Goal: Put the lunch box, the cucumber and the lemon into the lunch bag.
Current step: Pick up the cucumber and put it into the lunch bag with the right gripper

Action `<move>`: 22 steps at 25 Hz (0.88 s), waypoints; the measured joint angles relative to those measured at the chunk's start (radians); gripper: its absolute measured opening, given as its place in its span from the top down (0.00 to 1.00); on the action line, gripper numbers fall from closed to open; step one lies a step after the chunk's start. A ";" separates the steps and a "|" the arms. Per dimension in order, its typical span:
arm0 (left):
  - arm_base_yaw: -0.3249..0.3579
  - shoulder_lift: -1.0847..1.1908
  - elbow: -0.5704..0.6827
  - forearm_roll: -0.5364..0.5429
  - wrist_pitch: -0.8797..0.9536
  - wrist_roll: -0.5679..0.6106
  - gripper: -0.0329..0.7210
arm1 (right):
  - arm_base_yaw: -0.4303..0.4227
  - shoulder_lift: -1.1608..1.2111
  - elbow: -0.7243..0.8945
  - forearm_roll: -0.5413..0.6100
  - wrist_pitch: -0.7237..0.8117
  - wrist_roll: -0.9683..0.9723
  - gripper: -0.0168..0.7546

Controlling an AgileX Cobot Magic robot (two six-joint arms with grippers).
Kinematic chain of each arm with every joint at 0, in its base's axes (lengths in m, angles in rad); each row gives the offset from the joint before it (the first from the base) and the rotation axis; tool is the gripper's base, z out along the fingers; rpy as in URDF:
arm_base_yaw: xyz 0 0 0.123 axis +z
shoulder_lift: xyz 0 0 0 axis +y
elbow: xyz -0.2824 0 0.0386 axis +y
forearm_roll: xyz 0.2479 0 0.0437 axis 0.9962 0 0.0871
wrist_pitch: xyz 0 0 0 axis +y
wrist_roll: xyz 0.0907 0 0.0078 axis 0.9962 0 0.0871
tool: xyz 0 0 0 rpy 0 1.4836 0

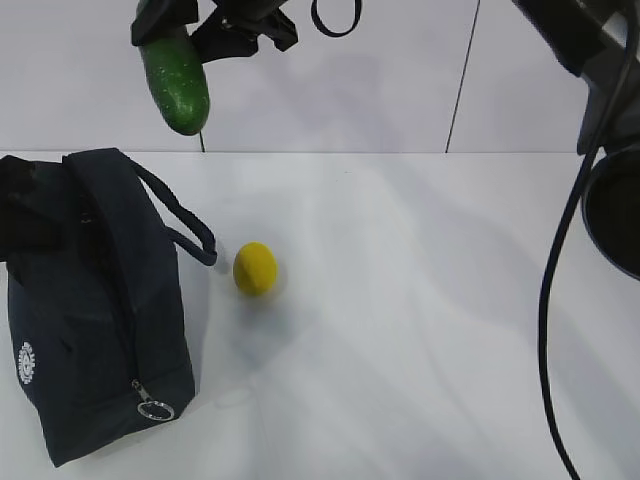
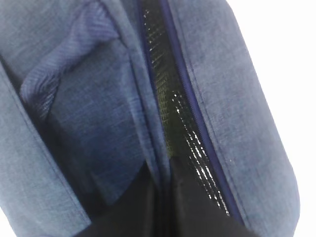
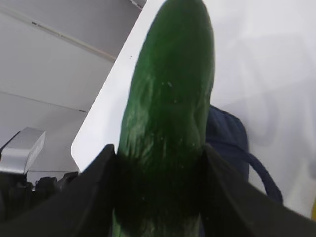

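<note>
The cucumber (image 1: 177,80) is clamped between the jaws of the right claw (image 3: 158,163) and hung tip-down, high above the lunch bag (image 1: 95,300), presumably so that it can be lowered lengthwise through the narrow zipper slot. The left claw, dark at the bag's rim and drawn together, pinches the fabric edge of the bag's parted opening (image 2: 177,123), where a shiny lining is shown. The lemon (image 1: 255,268) is left on the tabletop (image 1: 430,300) just beside the bag; the round white logo (image 1: 26,362) cannot be read, and no lunch box is seen.
</note>
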 joint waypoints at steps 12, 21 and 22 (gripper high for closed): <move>0.000 -0.014 -0.009 -0.038 0.002 0.077 0.95 | 0.100 -0.001 0.011 -0.005 0.000 -0.039 0.49; 0.000 -0.015 -0.042 -0.027 0.011 0.084 0.95 | 0.101 -0.120 0.164 -0.047 0.000 -0.039 0.49; 0.000 -0.015 -0.042 -0.027 0.013 0.084 0.95 | 0.103 -0.147 0.195 -0.049 0.000 -0.039 0.49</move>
